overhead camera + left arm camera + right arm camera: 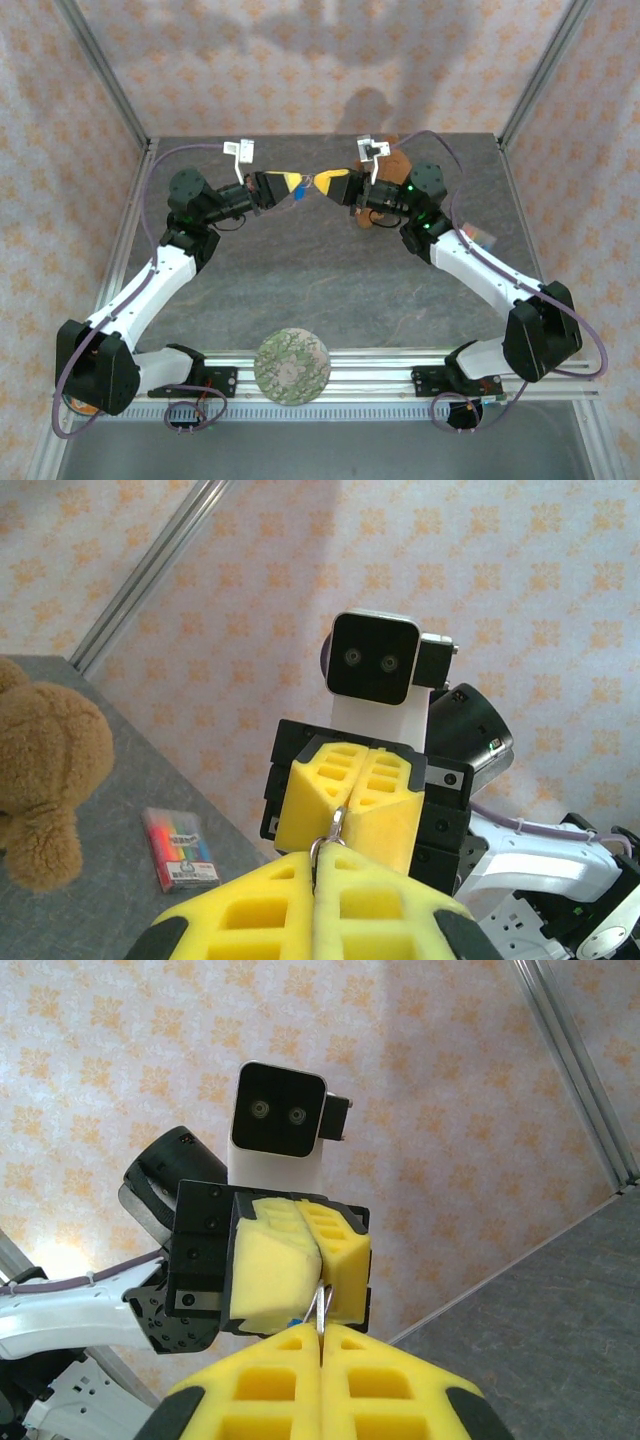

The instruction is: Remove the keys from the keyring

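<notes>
**Overhead, the keyring is pinched from both sides**

In the top view, the left gripper (pixel 291 186) is seen left of upper centre, raised off the table (pixel 300 270), with its yellow pads (pixel 287 182) pressed together. Just right of it, at the meeting point, the keyring (pixel 309 184) is clamped by both tips. A small blue piece (pixel 299 196) is seen just beneath, too small to be identified. Next, the right gripper (pixel 329 181) is found tip to tip with the left one, its pads likewise closed on the ring. Further right, a brown teddy bear (pixel 399 163) is partly hidden behind the right arm (pixel 470 262). A pack of coloured markers (pixel 481 237) is laid flat near the right edge of the table. In the left wrist view, the keyring is shown at lower centre as a thin metal loop bridging the two pairs of pads.
</notes>
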